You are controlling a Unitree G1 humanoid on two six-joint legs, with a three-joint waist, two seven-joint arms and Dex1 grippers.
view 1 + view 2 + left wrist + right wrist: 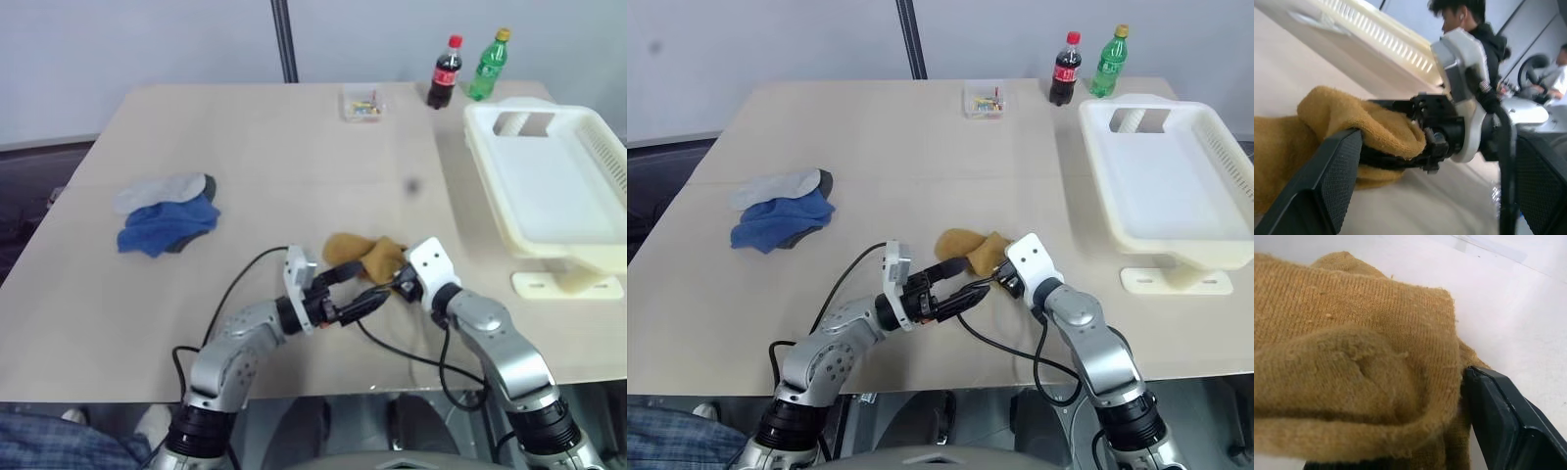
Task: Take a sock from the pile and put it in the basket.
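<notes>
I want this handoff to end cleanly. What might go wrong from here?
The right end effector is only part open around the mustard sock, so the sock could slip free on the way to the basket. The open left end effector sits against that sock and may snag it. A loose black cable runs below both arms.

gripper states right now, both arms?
Left gripper: open, fingers spread beside the mustard sock, gripping nothing.
Right gripper: part open around the mustard sock, which lies on the table.
</notes>
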